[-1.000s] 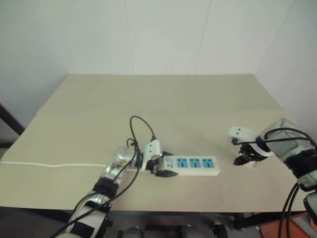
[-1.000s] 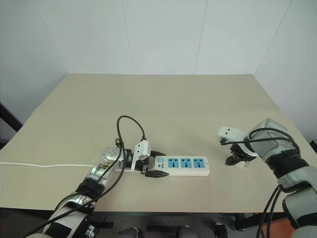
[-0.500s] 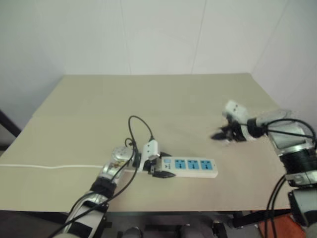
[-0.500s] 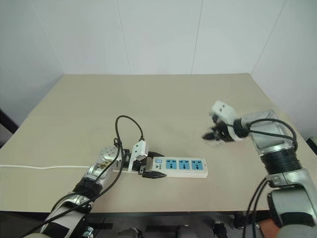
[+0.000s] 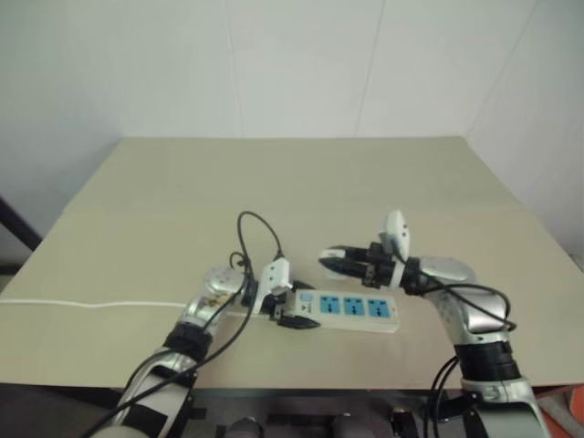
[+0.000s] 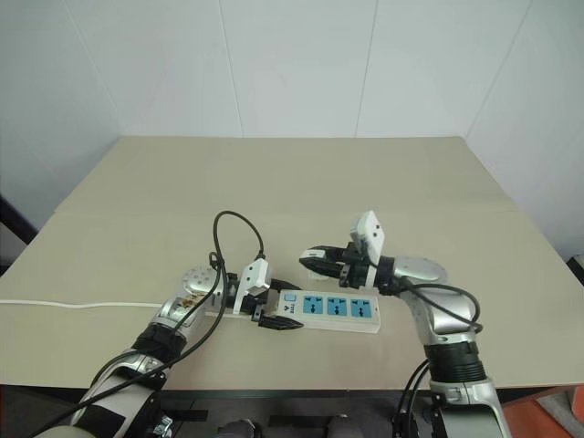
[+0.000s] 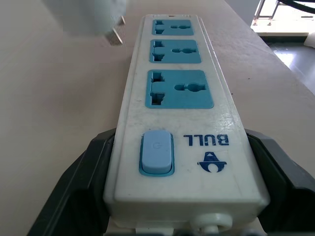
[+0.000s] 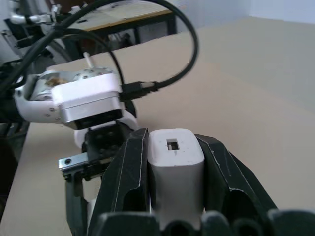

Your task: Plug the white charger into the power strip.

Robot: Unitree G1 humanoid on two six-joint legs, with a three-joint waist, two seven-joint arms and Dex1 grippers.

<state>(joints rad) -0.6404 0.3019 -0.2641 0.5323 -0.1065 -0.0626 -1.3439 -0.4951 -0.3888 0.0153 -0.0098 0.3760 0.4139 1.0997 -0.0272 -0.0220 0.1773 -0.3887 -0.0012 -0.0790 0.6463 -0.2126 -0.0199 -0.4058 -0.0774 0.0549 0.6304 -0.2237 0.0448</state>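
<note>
- Where the power strip [image 6: 330,309] lies on the beige worktop [image 6: 274,182], it sits near the front edge with its long axis running across the robot's view.
- Power strip: a white bar with 3 blue socket faces in a row and a blue switch [image 7: 156,151] at the end toward the robot's left; the letters "BULL" are printed beside the switch.
- Left gripper [image 6: 274,315]: closed on the switch end of the power strip, 1 black finger [image 7: 83,191] against each long side of the bar, as the left wrist view shows.
- Thin white cord [image 6: 82,305]: runs along the worktop toward the robot's left edge of the scene.
- Black cable [image 6: 235,239]: arches in a loop above the left wrist.
- Right gripper [image 6: 315,262]: pointing toward the robot's left, raised above the worktop, just behind the power strip and close to its middle.
- White charger [image 8: 175,160]: clamped between the 2 black fingers [image 8: 129,172] of the right gripper, seen in the right wrist view as a small white box with a rectangular port on its visible face.
- Metal prongs [image 7: 116,35]: blurred in the left wrist view, beside the far sockets; whether they touch anything cannot be told.
</note>
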